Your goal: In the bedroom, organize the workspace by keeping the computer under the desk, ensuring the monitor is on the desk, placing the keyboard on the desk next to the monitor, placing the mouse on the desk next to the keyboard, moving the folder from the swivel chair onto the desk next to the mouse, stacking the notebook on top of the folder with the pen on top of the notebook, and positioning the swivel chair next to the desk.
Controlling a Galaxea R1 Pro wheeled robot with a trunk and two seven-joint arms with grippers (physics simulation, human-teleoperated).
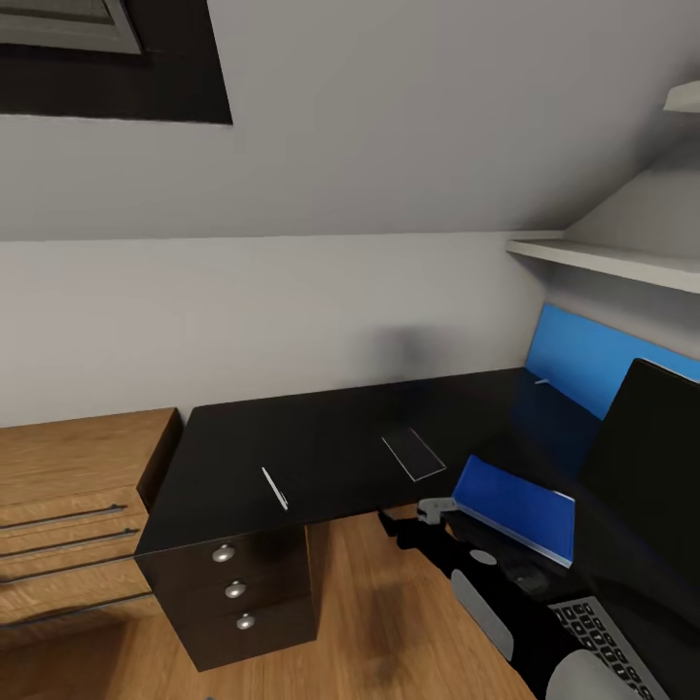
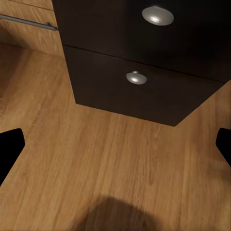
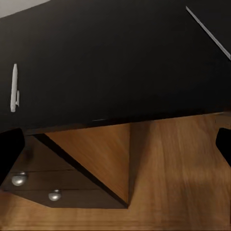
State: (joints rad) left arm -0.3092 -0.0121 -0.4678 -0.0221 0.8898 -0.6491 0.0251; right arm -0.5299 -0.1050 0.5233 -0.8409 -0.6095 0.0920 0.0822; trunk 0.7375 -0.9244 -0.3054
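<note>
— Down by the plank floor (image 2: 96,163), at the left gripper (image 2: 115,149): spread or pinched?
— Spread wide, with black fingertips (image 2: 9,151) at either edge and nothing between. Faces the black drawer unit (image 2: 144,96) and two of its round silver knobs (image 2: 136,77).
— And at the right gripper (image 3: 115,147)?
— Wide as well, holding nothing. Hangs at the front edge of the desk (image 3: 96,62), above bare floor, with the pen (image 3: 14,89) lying off to one side on the black top.
— Nearest on the desk, from the head view?
— The keyboard (image 1: 608,637), on the right wing, partly hidden by the right arm (image 1: 486,583). Just beyond it, the bright blue folder (image 1: 515,506), beside the monitor (image 1: 647,467). Flat or slightly tilted, cannot tell.
— Further on?
— The notebook (image 1: 413,453), thin and dark, flat on the top, apart from the folder. To its left, well apart, the pen, alone on the top.
— At the back?
— A wooden dresser (image 1: 68,486) against the desk's left end, a pale grey wall (image 1: 292,311) behind, and a white shelf (image 1: 612,259) up at the right.
</note>
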